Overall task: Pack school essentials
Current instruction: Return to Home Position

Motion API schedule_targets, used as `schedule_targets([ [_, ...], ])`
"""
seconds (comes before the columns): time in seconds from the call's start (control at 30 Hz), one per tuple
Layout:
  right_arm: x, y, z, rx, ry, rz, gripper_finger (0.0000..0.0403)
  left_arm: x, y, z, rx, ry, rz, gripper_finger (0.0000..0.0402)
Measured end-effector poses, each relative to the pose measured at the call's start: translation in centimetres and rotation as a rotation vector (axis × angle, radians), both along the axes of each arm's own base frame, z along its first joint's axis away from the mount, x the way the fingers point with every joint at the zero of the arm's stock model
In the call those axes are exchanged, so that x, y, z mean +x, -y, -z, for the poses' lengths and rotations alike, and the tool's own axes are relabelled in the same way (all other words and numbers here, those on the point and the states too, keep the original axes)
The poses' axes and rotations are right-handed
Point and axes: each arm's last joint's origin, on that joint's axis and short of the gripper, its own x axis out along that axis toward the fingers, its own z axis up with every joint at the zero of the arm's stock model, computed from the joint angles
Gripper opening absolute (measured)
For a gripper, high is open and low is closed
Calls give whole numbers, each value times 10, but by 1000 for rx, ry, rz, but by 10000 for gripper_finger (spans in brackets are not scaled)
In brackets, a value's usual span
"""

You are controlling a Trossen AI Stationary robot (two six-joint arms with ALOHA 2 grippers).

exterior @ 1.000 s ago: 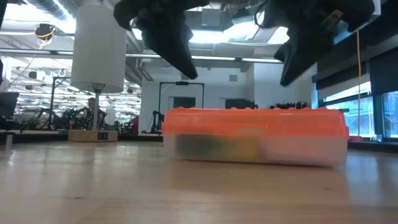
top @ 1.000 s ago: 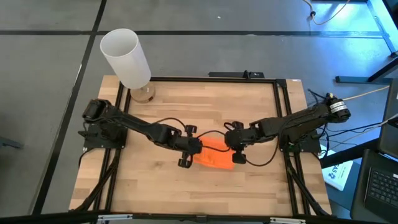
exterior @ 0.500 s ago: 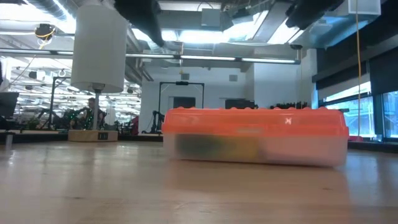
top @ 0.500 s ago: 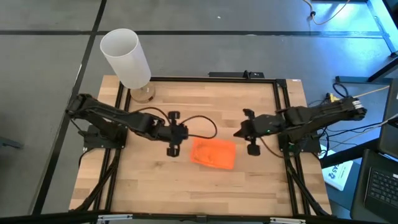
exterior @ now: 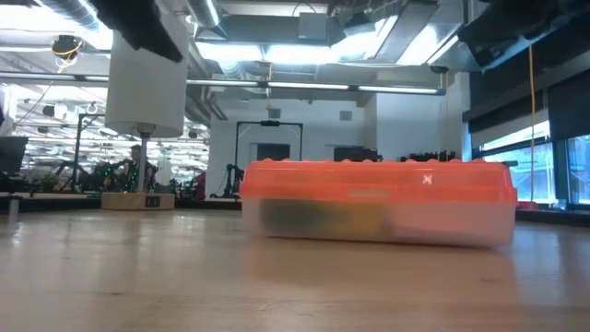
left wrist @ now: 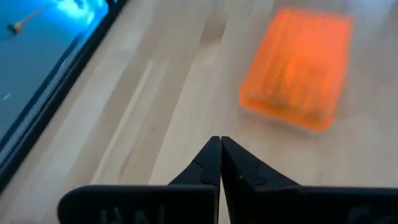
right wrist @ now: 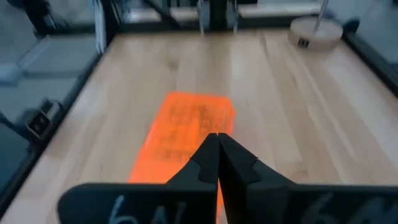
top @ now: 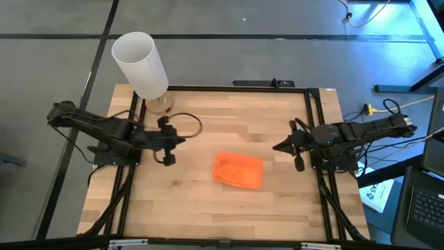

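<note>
A clear plastic box with an orange lid [top: 238,170] lies flat on the middle of the wooden table, lid shut [exterior: 378,180]. Through its clear wall [exterior: 323,219] a green-and-yellow shape shows dimly; the other school essentials are hidden. My left gripper [top: 183,141] is shut and hangs above the table to the left of the box, pointing at it [left wrist: 220,140]. My right gripper [top: 276,147] is shut and hangs to the right of the box, also pointing at it [right wrist: 216,137]. Neither touches the box [left wrist: 295,68] [right wrist: 186,134].
A tall white cylinder [top: 141,66] stands on a round wooden base [top: 159,105] at the table's far left corner [exterior: 146,78]. A black frame [top: 316,132] runs along the table's edges. Bare wood lies all around the box.
Both arms have drawn back from the box, where their grippers stood close over its two ends a second ago. The left gripper has moved toward the table's left edge and the right toward the right edge, both rising out of the low view. The box has stayed in place.
</note>
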Motion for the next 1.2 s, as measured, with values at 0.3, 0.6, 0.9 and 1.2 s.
schedule_targets([
  [0.3,-36,9,22,69,176,8,3,-53,-12,21,-77,251,9,0],
  [0.6,-59,14,30,92,297,13,2,-87,-22,46,-123,432,11,0],
  [0.9,-69,18,54,100,367,40,2,-114,-30,63,-146,616,23,0],
  [1.2,-61,16,73,95,350,59,2,-111,-29,79,-125,605,32,0],
])
